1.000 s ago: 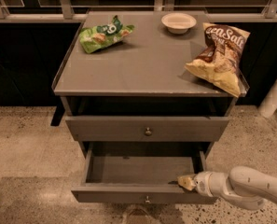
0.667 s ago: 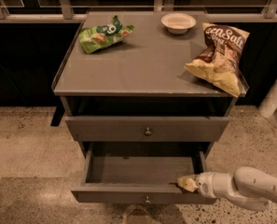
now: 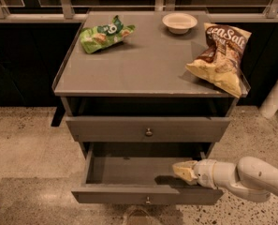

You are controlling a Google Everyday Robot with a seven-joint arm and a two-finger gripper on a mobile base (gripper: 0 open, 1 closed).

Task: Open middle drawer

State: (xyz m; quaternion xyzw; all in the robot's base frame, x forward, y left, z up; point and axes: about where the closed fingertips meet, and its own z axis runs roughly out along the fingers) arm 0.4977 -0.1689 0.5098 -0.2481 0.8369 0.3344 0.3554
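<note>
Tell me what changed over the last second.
The gripper rose slightly, at the right front of the middle drawer. The drawer stayed pulled out, and the green bag, the brown bag and the bowl on the cabinet did not move.

Green bag [image 3: 106,34], bowl [image 3: 179,22], chip bag [image 3: 220,55].

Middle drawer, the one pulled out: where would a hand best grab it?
The small round knob centred on the middle drawer, approached straight from the front: it alone protrudes from the flat face. The gripper sits inside, behind the front panel's right end.
</note>
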